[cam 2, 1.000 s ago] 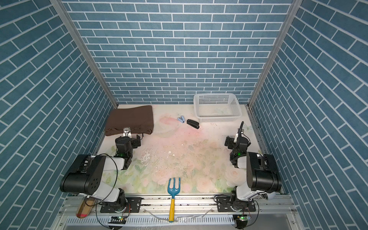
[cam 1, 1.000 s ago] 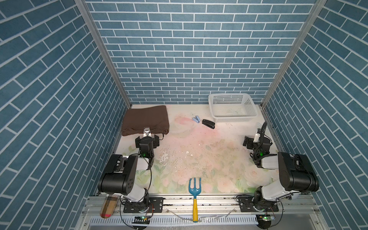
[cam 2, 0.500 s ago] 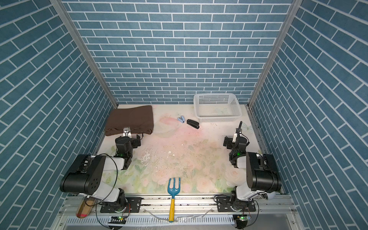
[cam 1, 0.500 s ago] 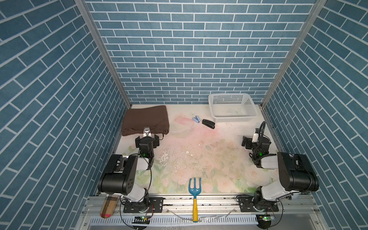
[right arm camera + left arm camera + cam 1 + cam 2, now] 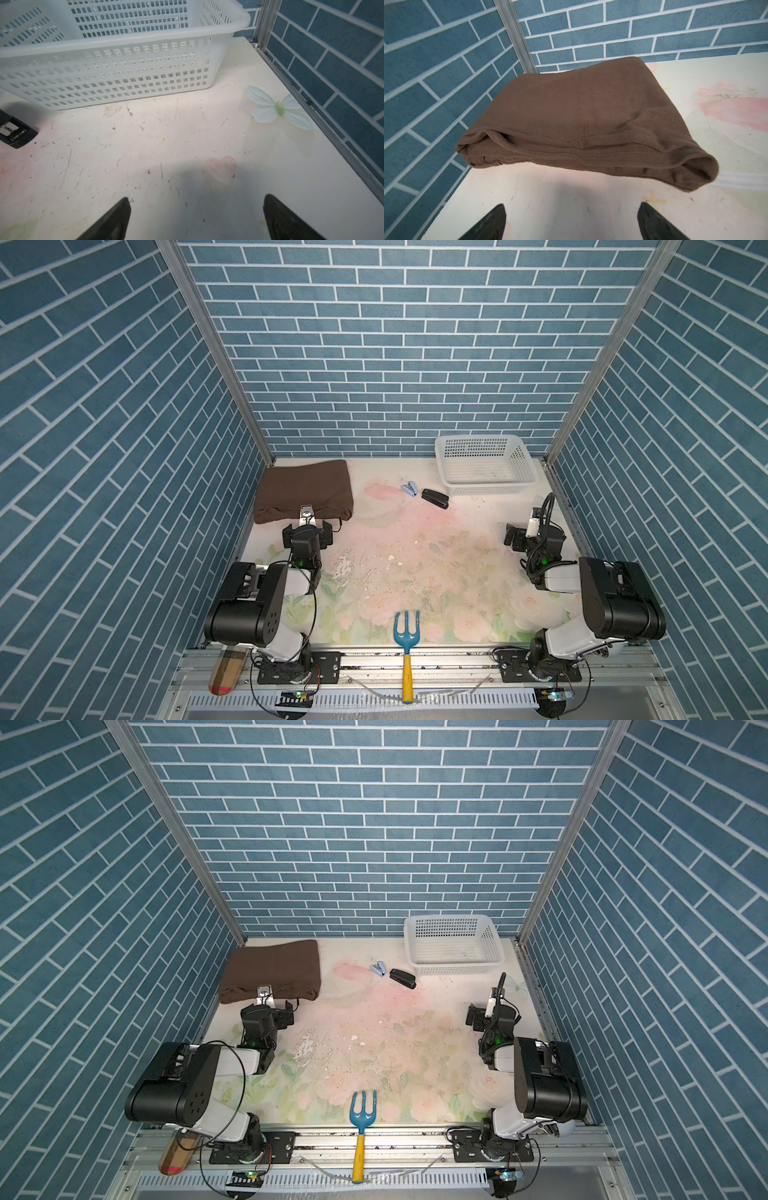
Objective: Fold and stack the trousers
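Left end effector [image 5: 572, 204], jaws apart, just short of folded trousers [image 5: 571, 116].

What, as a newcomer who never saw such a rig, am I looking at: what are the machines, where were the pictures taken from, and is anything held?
The left arm and right arm are robots mounted at the near edge of a table. Both top views look down from one overhead camera pair. Each wrist view comes from a camera on an arm, looking past its black fingers. On the table lie folded brown trousers far left, a white basket far right, a black stapler and a small blue item between them, and a blue fork at the near edge. The left gripper faces the trousers, the right gripper the basket; both are open and hold nothing.
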Controlling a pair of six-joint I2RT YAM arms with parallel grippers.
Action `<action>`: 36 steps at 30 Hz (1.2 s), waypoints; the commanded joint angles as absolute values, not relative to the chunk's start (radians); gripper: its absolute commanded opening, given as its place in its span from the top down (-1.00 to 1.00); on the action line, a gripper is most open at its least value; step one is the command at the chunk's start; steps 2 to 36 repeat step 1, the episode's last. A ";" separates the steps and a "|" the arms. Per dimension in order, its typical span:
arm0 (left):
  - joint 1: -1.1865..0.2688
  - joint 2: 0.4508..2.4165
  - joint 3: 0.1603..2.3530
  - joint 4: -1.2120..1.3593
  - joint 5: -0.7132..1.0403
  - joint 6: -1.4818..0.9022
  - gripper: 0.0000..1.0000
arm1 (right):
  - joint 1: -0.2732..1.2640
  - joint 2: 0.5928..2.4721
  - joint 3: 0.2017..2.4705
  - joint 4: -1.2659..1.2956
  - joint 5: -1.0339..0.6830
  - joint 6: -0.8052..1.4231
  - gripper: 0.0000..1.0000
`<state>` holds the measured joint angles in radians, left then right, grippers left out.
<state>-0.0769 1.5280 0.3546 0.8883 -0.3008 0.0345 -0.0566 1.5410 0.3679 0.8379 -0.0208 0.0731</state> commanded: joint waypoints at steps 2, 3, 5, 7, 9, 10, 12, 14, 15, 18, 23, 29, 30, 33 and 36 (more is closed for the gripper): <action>-0.071 1.526 0.370 0.893 -0.295 0.029 -0.99 | -0.060 1.543 0.403 0.848 -0.035 0.048 -0.98; -0.071 1.526 0.370 0.893 -0.295 0.029 -0.99 | -0.060 1.543 0.403 0.848 -0.035 0.048 -0.98; -0.071 1.526 0.370 0.893 -0.295 0.029 -0.99 | -0.060 1.543 0.403 0.848 -0.035 0.048 -0.98; -0.071 1.526 0.370 0.893 -0.295 0.029 -0.99 | -0.060 1.543 0.403 0.848 -0.035 0.048 -0.98; -0.071 1.526 0.370 0.893 -0.295 0.029 -0.99 | -0.060 1.543 0.403 0.848 -0.035 0.048 -0.98; -0.071 1.526 0.370 0.893 -0.295 0.029 -0.99 | -0.060 1.543 0.403 0.848 -0.035 0.048 -0.98; -0.071 1.526 0.370 0.893 -0.295 0.029 -0.99 | -0.060 1.543 0.403 0.848 -0.035 0.048 -0.98; -0.071 1.526 0.370 0.893 -0.295 0.029 -0.99 | -0.060 1.543 0.403 0.848 -0.035 0.048 -0.98; -0.071 1.526 0.370 0.893 -0.295 0.029 -0.99 | -0.060 1.543 0.403 0.848 -0.035 0.048 -0.98; -0.071 1.526 0.370 0.893 -0.295 0.029 -0.99 | -0.060 1.543 0.403 0.848 -0.035 0.048 -0.98; -0.071 1.526 0.370 0.893 -0.295 0.029 -0.99 | -0.060 1.543 0.403 0.848 -0.035 0.048 -0.98; -0.071 1.526 0.370 0.893 -0.295 0.029 -0.99 | -0.060 1.543 0.403 0.848 -0.035 0.048 -0.98; -0.071 1.526 0.370 0.893 -0.295 0.029 -0.99 | -0.060 1.543 0.403 0.848 -0.035 0.048 -0.98; -0.071 1.526 0.370 0.893 -0.295 0.029 -0.99 | -0.060 1.543 0.403 0.848 -0.035 0.048 -0.98; -0.071 1.526 0.370 0.893 -0.295 0.029 -0.99 | -0.060 1.543 0.403 0.848 -0.035 0.048 -0.98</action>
